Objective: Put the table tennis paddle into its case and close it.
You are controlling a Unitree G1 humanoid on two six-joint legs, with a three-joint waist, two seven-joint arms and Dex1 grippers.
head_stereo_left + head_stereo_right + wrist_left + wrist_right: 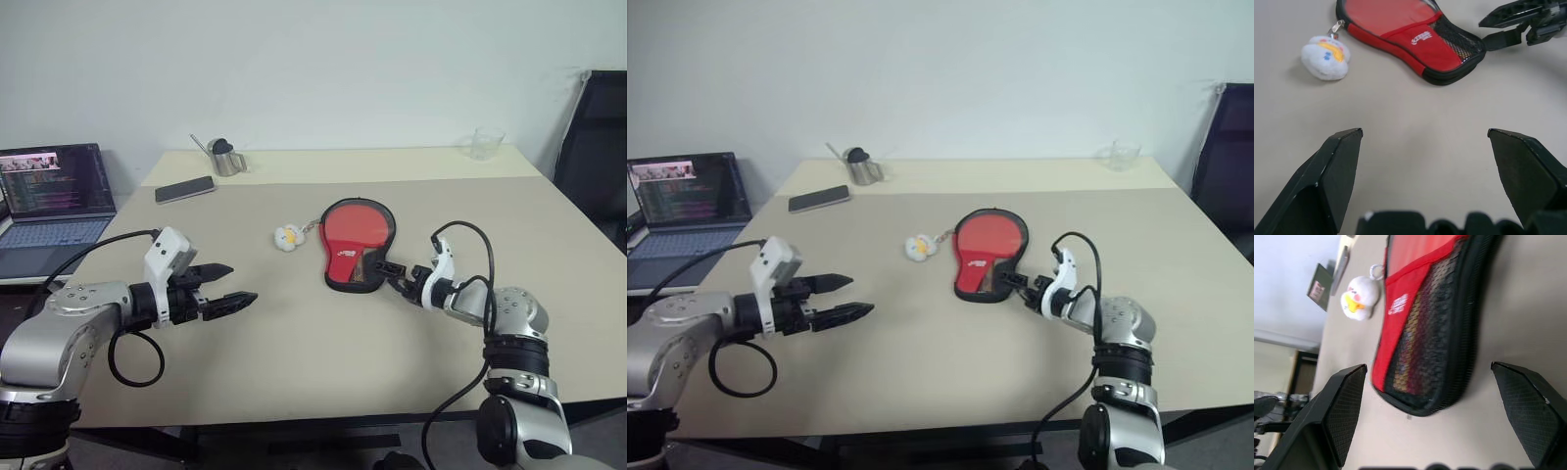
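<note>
Both sets of jaws stand wide apart and hold nothing: the right gripper (392,277) noses toward the narrow handle end of the case (357,242), its fingertips (1347,396) flanking the black mesh pocket without closing on it, while the left gripper (227,287) hangs over bare table (294,362) well to the left of the pouch. The case lies flat near the middle of the table, red side up, white logo and mesh showing; through the mesh something striped can be made out, seemingly the handle of the table tennis paddle (1409,352) already inside. Whether the zip is fully run home cannot be told, though a small white plush charm (288,238) lies on the table just beside the round end, apparently joined to the case by a ring. The pouch looks light and soft-skinned but stiffened by what it holds, so it should slide easily on the smooth tabletop; pinning the narrow end with one gripper and taking the charm or its ring with the other looks the surest hold, as the fabric edge offers little to pinch.
</note>
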